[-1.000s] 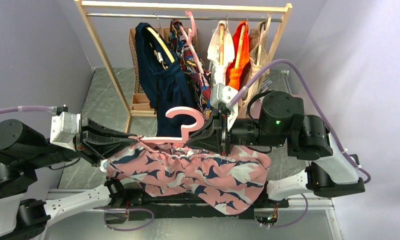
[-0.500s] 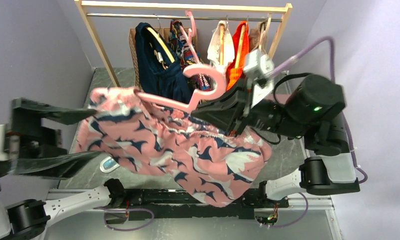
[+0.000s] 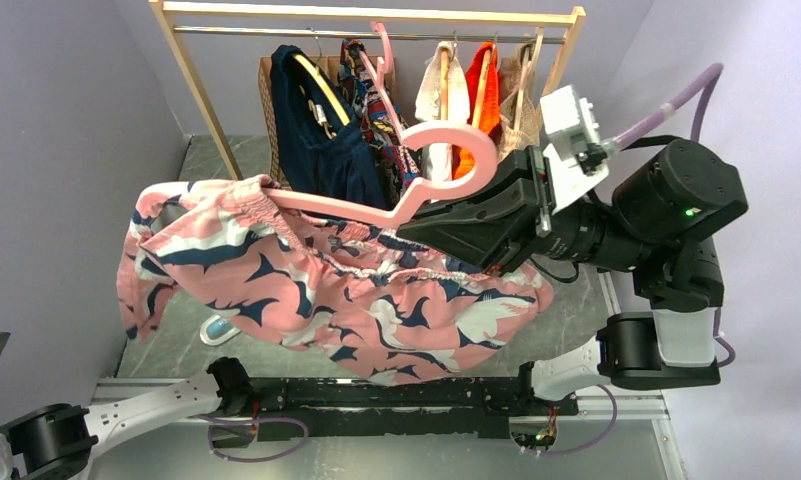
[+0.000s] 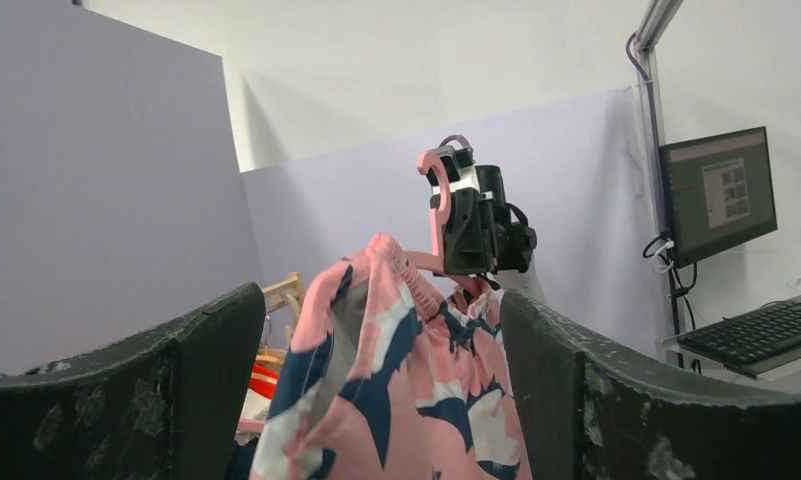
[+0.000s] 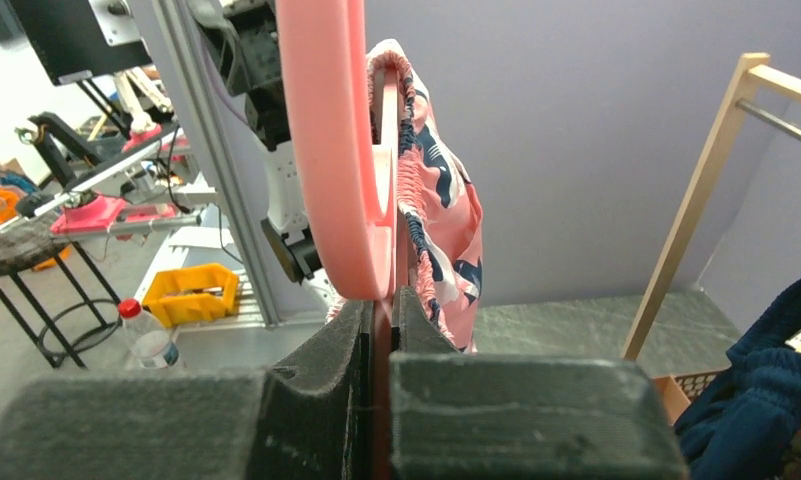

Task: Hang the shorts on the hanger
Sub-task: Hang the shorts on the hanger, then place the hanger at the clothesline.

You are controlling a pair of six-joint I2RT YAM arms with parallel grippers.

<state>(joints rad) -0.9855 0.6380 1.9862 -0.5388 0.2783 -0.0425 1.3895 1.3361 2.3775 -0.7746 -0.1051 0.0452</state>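
1. Right gripper [image 5: 381,300]: closed on the hanger [image 3: 336,205]. Both fingers pinch the flat pink plastic just below the hook, and the hanger is held clear above the worktop [image 3: 201,180].
2. Hanger attitude: in the top view the hook curls up and to the right, next to the right gripper. The long arm runs away to the left, rising slightly toward its far end.
3. Shorts [image 3: 306,280]: they hang from the hanger's arm. The gathered waistband lies along the arm, with the arm's left end inside the waistband. The fabric falls loosely below, spread between the two robot arms, in front of the clothes rack [image 3: 376,12].
4. Left gripper [image 4: 378,300]: open, its fingers set wide apart and holding nothing. Its wrist camera looks between the fingers at the shorts and at the right gripper holding the hanger beyond them. The fabric appears clear of both fingers.
5. In the top view the left gripper sits at the far left edge, well apart from the shorts.
6. Background: other clothes hang on the rack behind.
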